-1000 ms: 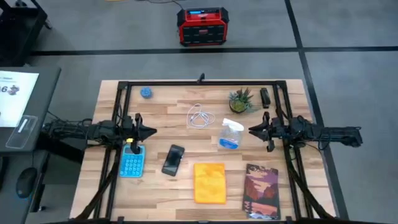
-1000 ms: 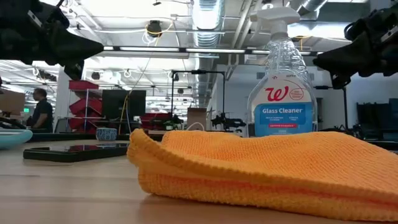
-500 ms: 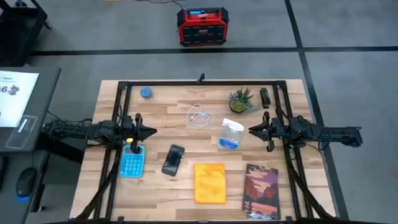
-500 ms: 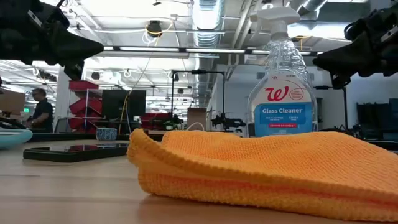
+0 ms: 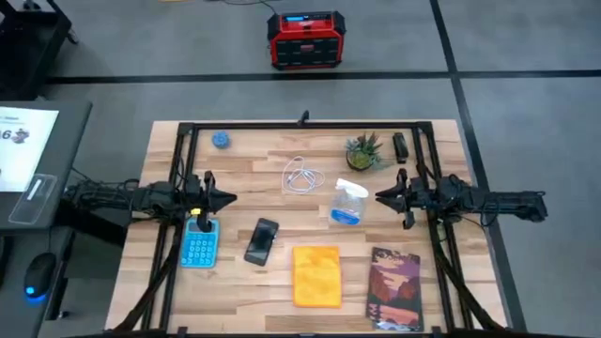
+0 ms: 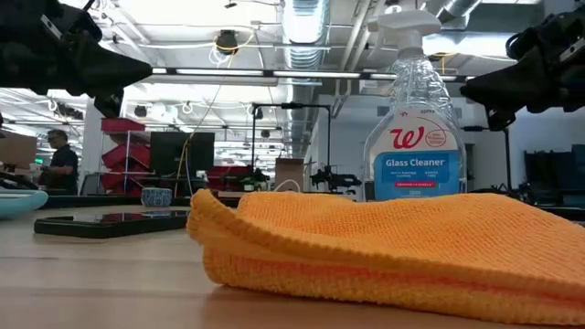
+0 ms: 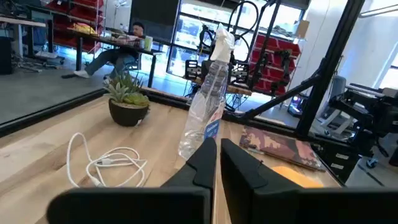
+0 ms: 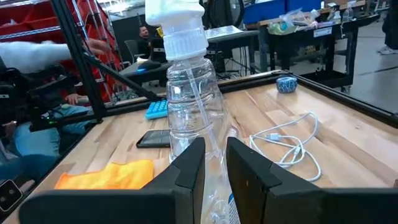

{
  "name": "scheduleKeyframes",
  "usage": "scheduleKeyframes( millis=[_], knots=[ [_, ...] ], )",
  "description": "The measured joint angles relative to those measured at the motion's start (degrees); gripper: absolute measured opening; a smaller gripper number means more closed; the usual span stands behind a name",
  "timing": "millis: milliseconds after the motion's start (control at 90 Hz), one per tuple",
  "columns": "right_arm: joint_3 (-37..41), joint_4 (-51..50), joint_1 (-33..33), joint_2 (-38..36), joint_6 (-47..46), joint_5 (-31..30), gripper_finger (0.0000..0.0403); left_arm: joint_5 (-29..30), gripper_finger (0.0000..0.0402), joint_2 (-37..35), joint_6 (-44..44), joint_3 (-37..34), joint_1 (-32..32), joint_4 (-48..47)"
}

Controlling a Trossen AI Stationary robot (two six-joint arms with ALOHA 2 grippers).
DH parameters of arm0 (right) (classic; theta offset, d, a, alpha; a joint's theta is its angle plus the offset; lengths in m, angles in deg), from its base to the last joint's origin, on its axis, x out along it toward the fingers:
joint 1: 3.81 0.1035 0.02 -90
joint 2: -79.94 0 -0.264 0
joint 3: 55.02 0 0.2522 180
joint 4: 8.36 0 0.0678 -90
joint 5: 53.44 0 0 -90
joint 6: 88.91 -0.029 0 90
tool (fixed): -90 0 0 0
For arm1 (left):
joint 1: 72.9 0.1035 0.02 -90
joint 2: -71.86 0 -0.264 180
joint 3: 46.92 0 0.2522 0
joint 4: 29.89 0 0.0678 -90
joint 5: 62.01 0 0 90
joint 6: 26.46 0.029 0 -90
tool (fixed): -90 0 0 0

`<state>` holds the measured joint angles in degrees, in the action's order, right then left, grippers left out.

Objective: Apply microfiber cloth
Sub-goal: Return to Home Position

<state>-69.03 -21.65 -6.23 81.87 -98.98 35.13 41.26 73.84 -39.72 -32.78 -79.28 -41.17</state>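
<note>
The microfiber cloth (image 5: 316, 275), orange-yellow and folded, lies flat near the table's front edge; the low view shows it close up (image 6: 384, 247). Neither gripper touches it. My left gripper (image 5: 228, 198) hovers above the table's left side, beyond the blue calculator (image 5: 199, 246), with its fingers shut (image 7: 217, 144) and pointing toward the right. My right gripper (image 5: 379, 196) hovers at the right side, pointing left at the glass cleaner bottle (image 5: 348, 202), with a narrow gap between its fingers (image 8: 215, 144) and nothing in it.
A black smartphone (image 5: 262, 240) lies left of the cloth and a dark reddish book (image 5: 394, 287) right of it. Farther back are a white cable (image 5: 300, 176), a potted plant (image 5: 364, 152), a small blue round thing (image 5: 221, 140) and a black object (image 5: 401, 146).
</note>
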Motion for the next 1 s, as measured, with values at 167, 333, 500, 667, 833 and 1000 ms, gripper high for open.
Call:
scheduleKeyframes(
  millis=[167, 333, 500, 667, 833, 1000],
  knots=[
    [0.00, 0.01, 0.00, 0.00, 0.00, -0.02, 0.0053, 0.00, 0.0000, 0.00, 0.00, 0.00, 0.00, 0.00],
    [0.00, 0.00, 0.00, 0.00, 0.00, -0.02, 0.0053, 0.37, 0.0000, -0.17, 0.55, 0.00, 0.01, 0.06],
    [0.00, 0.00, 0.00, 0.00, 0.00, -0.02, 0.0053, 1.95, 0.0000, -0.17, 0.35, -0.02, 0.14, 0.44],
    [0.00, 0.00, 0.02, 0.00, 0.00, -0.02, 0.0053, 2.40, 0.0000, -0.17, 1.18, -0.02, 0.14, 0.42],
    [0.00, 0.00, 0.00, 0.00, 0.00, -0.02, 0.0053, 2.45, 0.0000, -0.17, 3.89, -0.02, 0.14, 0.45],
    [0.00, 0.00, 0.00, 0.00, 0.00, -0.02, 0.0053, 2.51, 0.0000, -0.17, 3.78, -0.02, 0.14, 0.44]
  ],
)
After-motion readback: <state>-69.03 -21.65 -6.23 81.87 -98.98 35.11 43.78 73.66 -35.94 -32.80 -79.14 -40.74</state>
